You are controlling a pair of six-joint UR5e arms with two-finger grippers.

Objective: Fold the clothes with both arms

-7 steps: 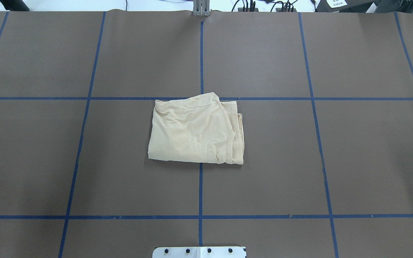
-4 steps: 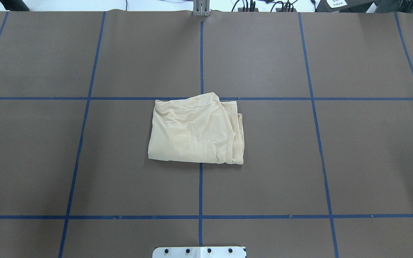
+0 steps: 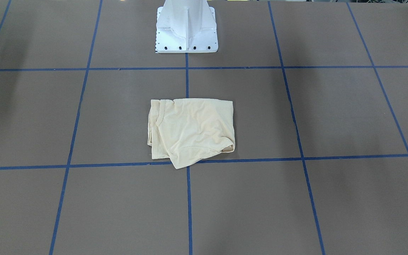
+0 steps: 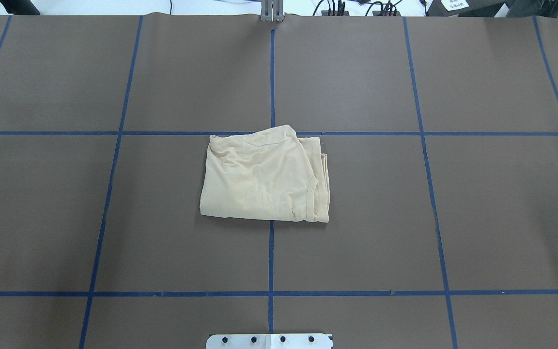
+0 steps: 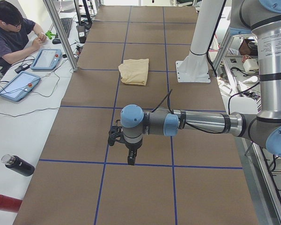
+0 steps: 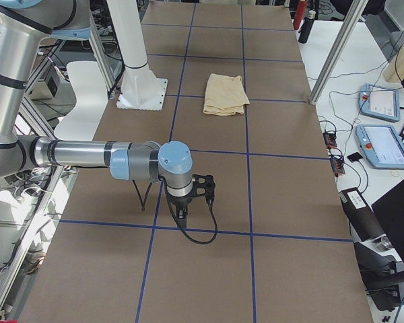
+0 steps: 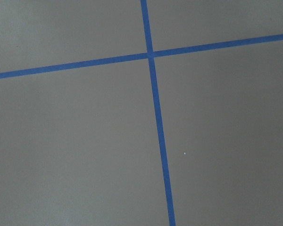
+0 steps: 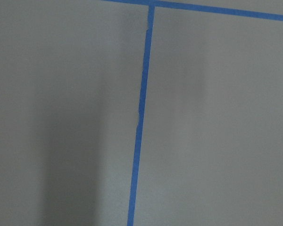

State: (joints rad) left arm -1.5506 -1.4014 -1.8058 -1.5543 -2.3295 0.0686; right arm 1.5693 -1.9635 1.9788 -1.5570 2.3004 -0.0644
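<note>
The pale cream-yellow shirt (image 4: 264,177) lies folded into a small wrinkled rectangle at the middle of the brown table; it also shows in the front view (image 3: 191,131) and both side views (image 5: 135,71) (image 6: 225,94). Its print and neck tag are hidden. No arm touches it. My left gripper (image 5: 130,157) hangs pointing down over bare table far from the shirt, toward the table's left end. My right gripper (image 6: 178,212) hangs the same way toward the right end. I cannot tell whether either is open or shut. Both wrist views show only table and blue tape.
The white pedestal base (image 3: 186,32) stands at the table's near edge. Blue tape lines grid the table (image 4: 356,242). An operator (image 5: 9,33) sits with tablets (image 5: 18,85) beyond the far edge. Bottles (image 5: 18,165) and metal frame posts (image 6: 337,50) stand off the table.
</note>
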